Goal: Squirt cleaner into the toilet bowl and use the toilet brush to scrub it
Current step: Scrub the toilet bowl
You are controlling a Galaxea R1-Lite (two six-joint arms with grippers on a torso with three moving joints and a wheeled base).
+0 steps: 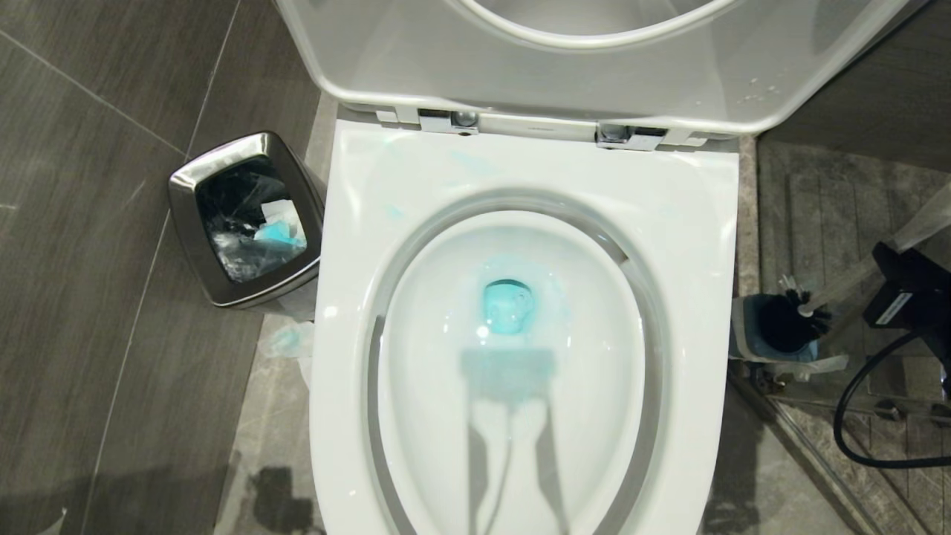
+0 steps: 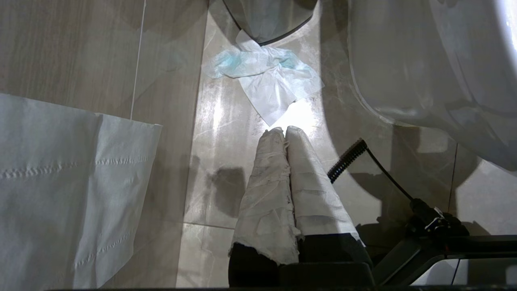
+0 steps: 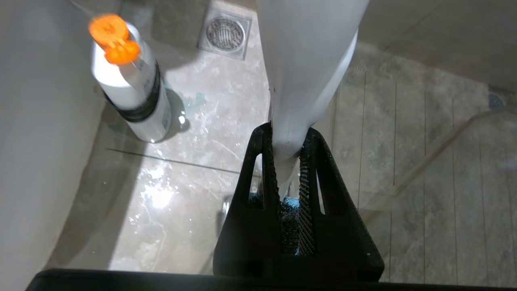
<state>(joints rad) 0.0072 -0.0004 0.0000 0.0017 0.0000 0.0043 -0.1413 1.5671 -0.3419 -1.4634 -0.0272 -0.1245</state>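
Observation:
The toilet bowl (image 1: 416,386) is open, its seat and lid raised. Turquoise cleaner (image 1: 509,308) tints the water at the bowl's bottom, and pale blue smears mark the rim. To the right of the toilet stands the toilet brush: its black bristle head (image 1: 787,323) sits at the mouth of the blue holder (image 1: 747,331), and its white handle (image 3: 311,60) leans up to the right. My right gripper (image 3: 286,135) is shut on that handle, beside the holder. My left gripper (image 2: 284,131), with white-wrapped fingers, hangs shut and holding nothing above the floor left of the toilet.
A steel bin (image 1: 249,219) with rubbish stands left of the toilet. A blue-stained tissue (image 2: 266,76) lies on the floor, and toilet paper (image 2: 60,182) hangs nearby. A white bottle with an orange cap (image 3: 129,89) and a floor drain (image 3: 225,34) are on the right side.

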